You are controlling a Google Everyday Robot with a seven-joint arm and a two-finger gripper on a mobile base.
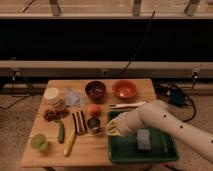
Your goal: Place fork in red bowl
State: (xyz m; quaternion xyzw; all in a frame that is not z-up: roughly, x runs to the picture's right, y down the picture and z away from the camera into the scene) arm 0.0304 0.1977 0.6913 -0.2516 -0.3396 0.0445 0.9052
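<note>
The red bowl point(124, 89), round and orange-red, stands at the back of the wooden table point(90, 151), right of a dark maroon bowl point(95, 91). My gripper point(110, 131) is well above the table's middle, at the left rim of the green tray point(150, 158), well in front of the red bowl. It is shut on the fork point(97, 133), a slim pale piece that sticks out to the left from the fingers. The white arm comes in from the lower right across the tray.
A white-handled knife point(127, 105) lies between gripper and red bowl. A small tin point(93, 123), an orange fruit point(93, 109) and a brown bar point(79, 121) sit left of the gripper. A grey sponge point(143, 140) lies in the tray. A banana-like piece point(70, 143) lies front left.
</note>
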